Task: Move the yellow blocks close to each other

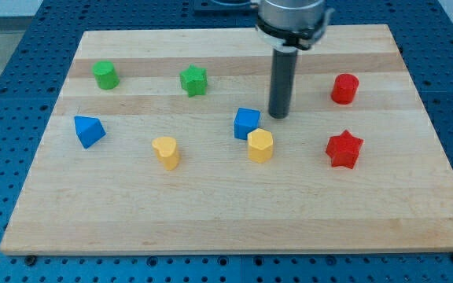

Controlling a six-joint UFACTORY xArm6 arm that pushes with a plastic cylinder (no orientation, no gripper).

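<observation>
A yellow heart-shaped block (166, 152) sits left of the board's middle. A yellow hexagonal block (260, 145) sits to its right, near the middle, touching or almost touching a blue cube (247, 123) just above-left of it. My tip (278, 115) stands on the board just right of the blue cube and above the yellow hexagonal block, a small gap from both.
A green cylinder (105, 75) and a green star (194, 80) lie at the upper left. A blue triangular block (89, 130) is at the left. A red cylinder (344, 89) and a red star (344, 148) are at the right. The wooden board (226, 228) lies on a blue perforated table.
</observation>
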